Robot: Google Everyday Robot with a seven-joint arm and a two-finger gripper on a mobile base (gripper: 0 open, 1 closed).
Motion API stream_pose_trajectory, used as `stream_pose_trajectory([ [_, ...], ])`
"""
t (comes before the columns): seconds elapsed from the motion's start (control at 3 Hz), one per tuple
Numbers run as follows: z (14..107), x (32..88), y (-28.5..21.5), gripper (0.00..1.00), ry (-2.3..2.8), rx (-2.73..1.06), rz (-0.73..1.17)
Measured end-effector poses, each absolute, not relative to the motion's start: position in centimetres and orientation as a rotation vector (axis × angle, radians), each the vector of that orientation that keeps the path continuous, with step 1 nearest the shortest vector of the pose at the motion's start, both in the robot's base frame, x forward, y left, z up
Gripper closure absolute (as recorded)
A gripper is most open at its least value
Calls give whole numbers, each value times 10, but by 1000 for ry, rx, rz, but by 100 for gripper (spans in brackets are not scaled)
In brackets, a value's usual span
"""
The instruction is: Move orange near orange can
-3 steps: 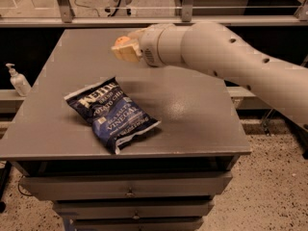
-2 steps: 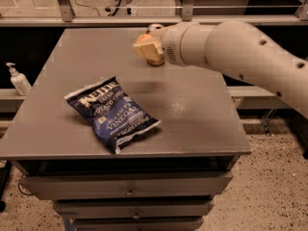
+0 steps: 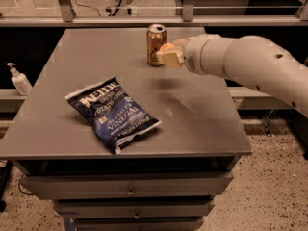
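Observation:
The orange can (image 3: pixel 156 44) stands upright near the far edge of the grey table (image 3: pixel 202 124), brown-orange with a silver top. My gripper (image 3: pixel 168 56) hangs above the table just right of the can, close to its side. It is shut on the orange (image 3: pixel 167 46), of which only a small orange patch shows above the cream fingers (image 3: pixel 169 59). The white arm reaches in from the right.
A blue bag of chips (image 3: pixel 113 112) lies on the left half of the table, toward the front. A white pump bottle (image 3: pixel 19 79) stands on a low shelf left of the table. Drawers (image 3: pixel 130 186) sit under the tabletop.
The gripper with the orange has moved right along the far part of the table. The orange can, hidden behind the arm before, now shows just left of the gripper.

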State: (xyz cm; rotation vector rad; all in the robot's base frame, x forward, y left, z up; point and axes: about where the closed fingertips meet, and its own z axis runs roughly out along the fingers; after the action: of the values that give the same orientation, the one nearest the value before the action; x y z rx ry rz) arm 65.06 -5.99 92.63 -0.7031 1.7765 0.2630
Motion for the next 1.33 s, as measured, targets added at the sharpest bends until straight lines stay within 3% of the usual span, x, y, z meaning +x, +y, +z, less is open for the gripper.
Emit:
stream_pose_trajectory([
  [0.67,880,690,-73,100,1783,-710,314],
  [1.33,859,712,-69,59,1760,-739,377],
])
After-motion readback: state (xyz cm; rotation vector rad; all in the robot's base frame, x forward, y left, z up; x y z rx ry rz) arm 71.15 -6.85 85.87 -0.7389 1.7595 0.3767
